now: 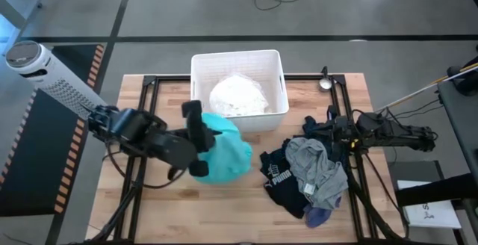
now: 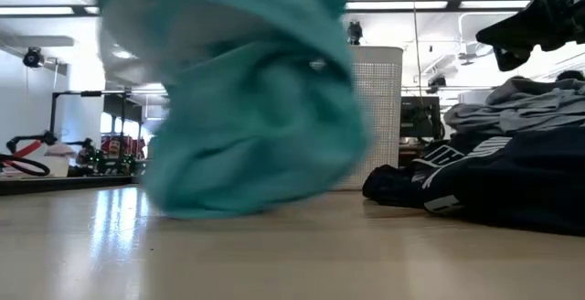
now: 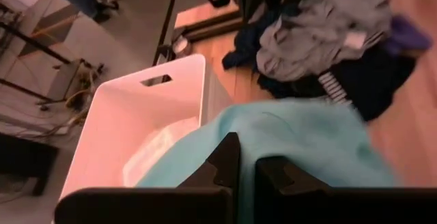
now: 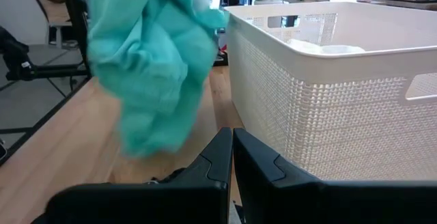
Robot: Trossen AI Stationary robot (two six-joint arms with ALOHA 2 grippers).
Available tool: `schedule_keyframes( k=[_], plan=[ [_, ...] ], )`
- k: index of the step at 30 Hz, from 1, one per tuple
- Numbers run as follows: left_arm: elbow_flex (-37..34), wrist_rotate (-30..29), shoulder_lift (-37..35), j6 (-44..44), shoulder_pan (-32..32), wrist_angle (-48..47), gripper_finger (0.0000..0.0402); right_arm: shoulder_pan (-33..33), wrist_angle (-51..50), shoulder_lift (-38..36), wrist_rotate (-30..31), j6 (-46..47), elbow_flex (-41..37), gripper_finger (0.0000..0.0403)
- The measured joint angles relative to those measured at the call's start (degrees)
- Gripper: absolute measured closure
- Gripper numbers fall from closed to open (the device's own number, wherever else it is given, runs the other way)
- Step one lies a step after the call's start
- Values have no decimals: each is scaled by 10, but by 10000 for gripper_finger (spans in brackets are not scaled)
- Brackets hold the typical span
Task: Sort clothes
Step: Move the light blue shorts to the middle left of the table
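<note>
Pressed together, my left gripper point(image 3: 247, 166) pinches the teal garment point(image 1: 224, 154) beside the bin point(image 1: 200, 69); soft, limp, light, it likely bunches; right gripper point(image 4: 232, 156) shut, empty.

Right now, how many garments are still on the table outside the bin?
4 visible: teal garment held by left gripper; grey garment, navy-black garment and lavender piece piled right. More may be hidden underneath.

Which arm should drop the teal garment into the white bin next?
Left, most likely. Its gripper is shut on the teal garment, lifted right beside the bin. The right gripper is shut and empty over the grey and navy pile.
</note>
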Motion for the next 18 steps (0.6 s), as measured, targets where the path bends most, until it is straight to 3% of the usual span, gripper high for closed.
schedule_keyframes(
  k=[6, 11, 18],
  plan=[
    [0, 50, -25, -53, -14, -19, 402, 0, 0, 0, 0, 0, 0, 403],
    [-16, 98, -17, -139, -24, -91, 402, 0, 0, 0, 0, 0, 0, 403],
    [-150, 200, -10, -263, -52, -85, 401, 0, 0, 0, 0, 0, 0, 403]
  ],
)
